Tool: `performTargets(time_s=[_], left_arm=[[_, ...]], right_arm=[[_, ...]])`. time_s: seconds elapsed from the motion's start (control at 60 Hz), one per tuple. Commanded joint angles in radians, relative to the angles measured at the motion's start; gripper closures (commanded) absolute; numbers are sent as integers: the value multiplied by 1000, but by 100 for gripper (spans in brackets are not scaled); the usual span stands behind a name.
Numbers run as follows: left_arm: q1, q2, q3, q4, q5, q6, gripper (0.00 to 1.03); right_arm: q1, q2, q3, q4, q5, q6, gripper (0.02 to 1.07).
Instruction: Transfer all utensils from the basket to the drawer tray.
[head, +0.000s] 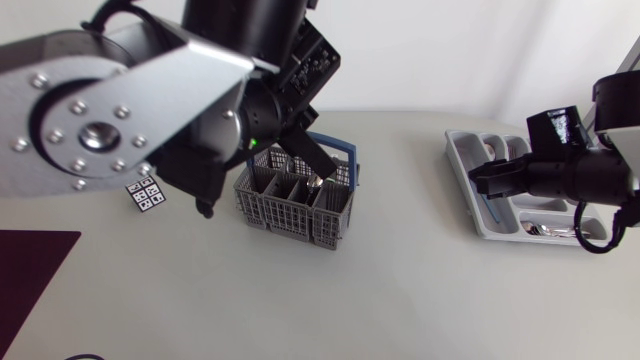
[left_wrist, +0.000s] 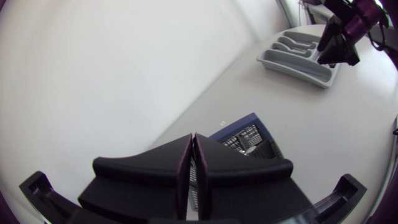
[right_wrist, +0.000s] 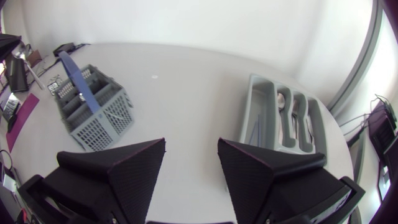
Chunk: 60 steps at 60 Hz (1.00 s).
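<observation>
Though unclear overhead, right gripper (right_wrist: 191, 143) spread wide

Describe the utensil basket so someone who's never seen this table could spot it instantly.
On the pale table, look near the middle: the basket is a grey mesh box divided into compartments. Its blue carrying handle arching over the top sets it apart from the drawer tray at the right side, a smooth, shallow grey tray with long slots.

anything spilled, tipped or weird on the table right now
Nothing stands out. The basket stands upright, the drawer tray lies flat with utensils in its slots, and no utensil lies loose on the table.
</observation>
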Motion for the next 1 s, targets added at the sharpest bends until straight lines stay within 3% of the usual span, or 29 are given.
performTargets(time_s=[0.0,0.133,0.383,0.55,0.733,0.983], left_arm=[[16,-20,55,-71,81,-96,100],[60,-27,85,-136,250,-169,100],[160,10,145,-200,540,-266,100],[221,73,196,-234,727,-321,100],[267,131,228,-258,865,-355,100],[287,168,246,-267,941,-366,100]], right_arm=[[21,-52,4,-36,-65,-11,44],[51,-94,20,-82,-165,-10,44],[217,-116,56,-113,-259,39,44],[337,-45,95,-67,-274,100,45],[440,50,135,-17,-265,128,50],[506,154,193,13,-251,133,54]])
